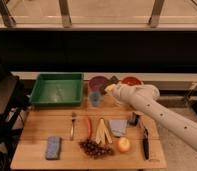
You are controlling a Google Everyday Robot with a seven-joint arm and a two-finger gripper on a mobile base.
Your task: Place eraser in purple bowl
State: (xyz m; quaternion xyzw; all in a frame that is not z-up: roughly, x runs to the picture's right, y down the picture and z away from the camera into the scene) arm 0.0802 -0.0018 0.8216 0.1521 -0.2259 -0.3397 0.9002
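The purple bowl [96, 82] stands at the back of the wooden table, right of the green tray. My white arm reaches in from the lower right, and my gripper [111, 84] hangs at the bowl's right rim, a dark shape against it. I cannot pick out the eraser for sure. A small dark object [134, 118] stands on the table just below my arm, beside a grey square piece [118, 127].
A green tray [57, 89] sits at the back left and a red bowl [132, 80] at the back right. A blue cup [95, 99] stands before the purple bowl. A fork [72, 125], carrot [88, 125], grapes [95, 148], orange fruit [123, 144], blue sponge [53, 147] and knife [145, 142] lie in front.
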